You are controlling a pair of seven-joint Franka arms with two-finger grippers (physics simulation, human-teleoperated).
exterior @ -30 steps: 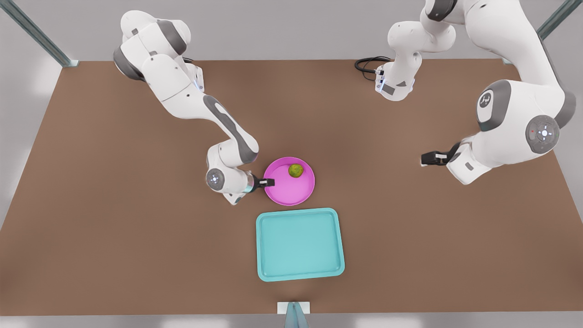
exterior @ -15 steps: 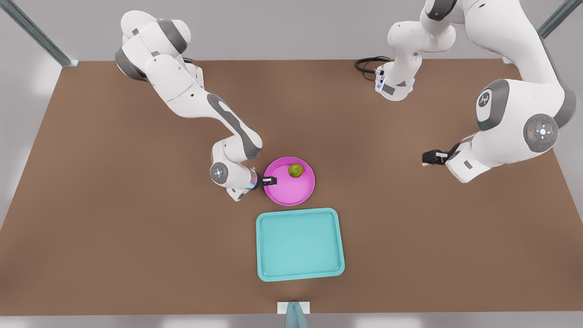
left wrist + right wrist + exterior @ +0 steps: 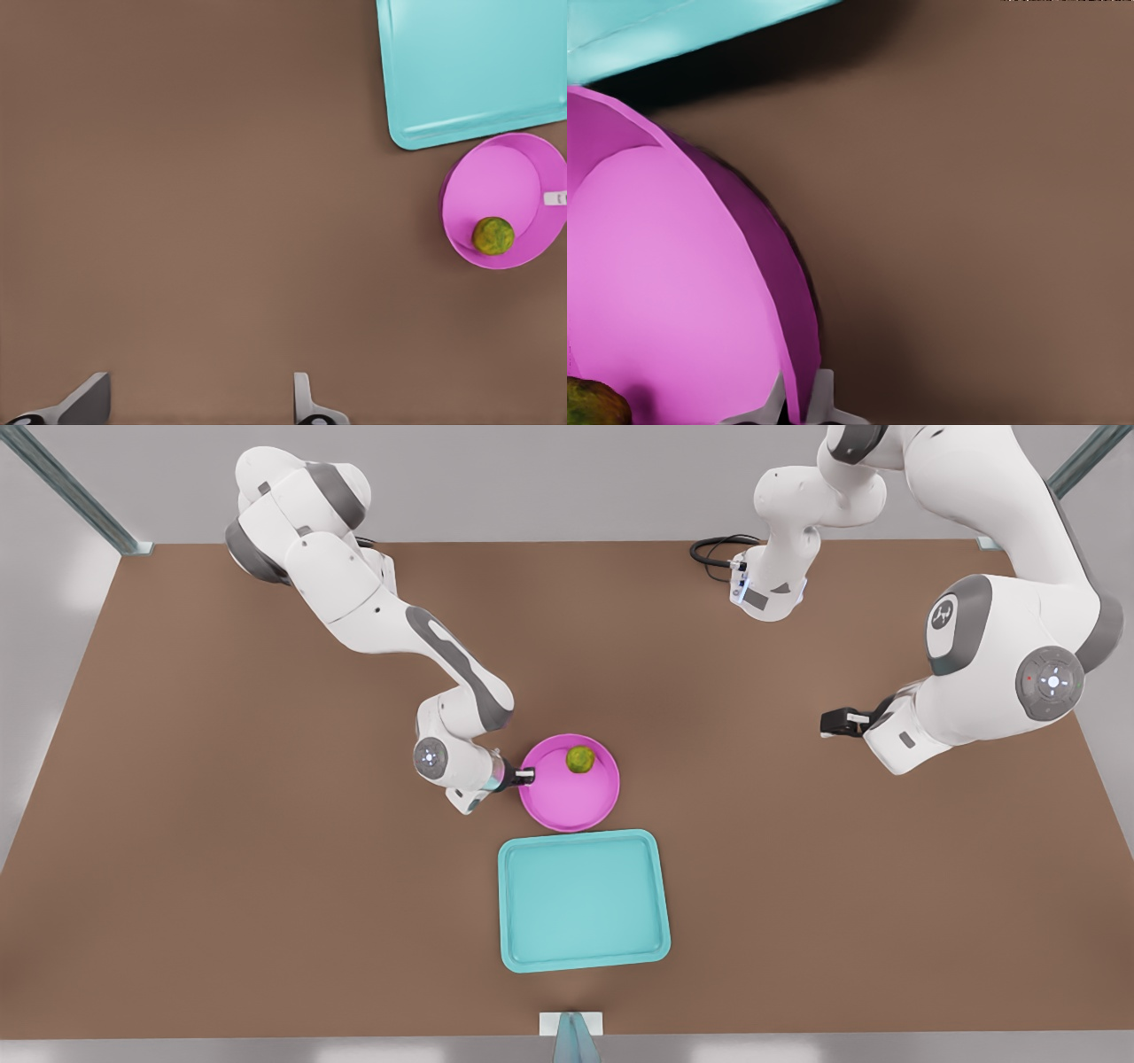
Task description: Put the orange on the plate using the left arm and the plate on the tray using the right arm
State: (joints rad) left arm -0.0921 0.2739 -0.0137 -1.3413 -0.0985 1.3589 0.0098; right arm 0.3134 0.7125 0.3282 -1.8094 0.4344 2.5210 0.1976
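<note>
The one teal rectangular tray [image 3: 583, 900] with rounded corners lies flat on the brown table [image 3: 221, 850], nearest the front edge. Just behind it is the one round pink plate [image 3: 576, 797]. It is close to the tray but not on it. The one small bumpy yellow-green orange [image 3: 580, 759] sits on the plate, near its far rim.

The right gripper [image 3: 523, 777] is at the plate's rim on the front view's left. Its two fingers [image 3: 822, 400] pinch the rim, one on each side.

The left gripper [image 3: 837, 722] hangs over bare table, well apart from the plate, on the front view's right. Its fingers [image 3: 304, 400] are spread wide and hold nothing.
</note>
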